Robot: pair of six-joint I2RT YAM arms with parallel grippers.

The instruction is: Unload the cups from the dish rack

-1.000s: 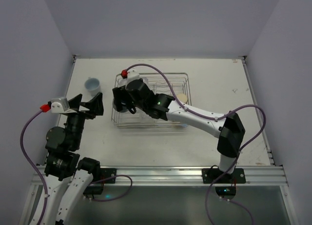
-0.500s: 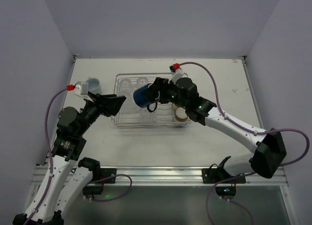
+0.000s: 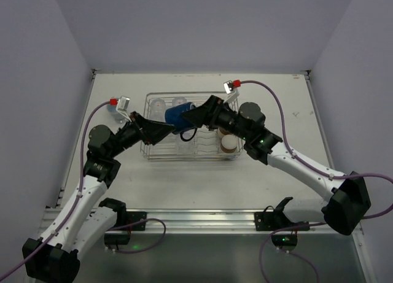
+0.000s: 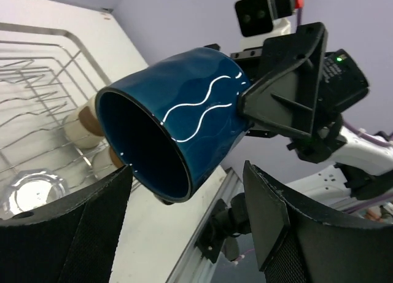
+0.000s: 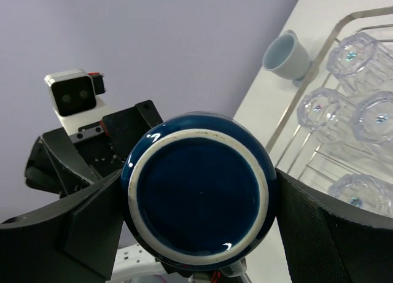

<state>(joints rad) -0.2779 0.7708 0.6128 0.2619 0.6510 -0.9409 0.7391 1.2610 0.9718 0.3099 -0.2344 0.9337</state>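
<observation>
My right gripper (image 3: 191,115) is shut on the dark blue cup (image 3: 177,116) and holds it on its side above the left half of the dish rack (image 3: 236,155). In the right wrist view the cup's base (image 5: 199,209) fills the space between my fingers. My left gripper (image 3: 158,131) is open just left of the cup. In the left wrist view the cup's mouth (image 4: 144,145) faces me, just beyond my spread fingertips (image 4: 288,203). Clear tumblers (image 5: 319,108) stand in the rack. Two tan cups (image 3: 228,143) sit at its right end. A pale blue-white cup (image 5: 285,53) stands on the table left of the rack.
The white table (image 3: 276,105) is walled on three sides. A metal rail (image 3: 202,218) runs along the near edge. The two arms meet over the rack's left half, with cables looping above them.
My right gripper has lifted the dark blue cup out of the rack's left end and turned it sideways. My left gripper has swung right and forward, up to the cup's mouth.
</observation>
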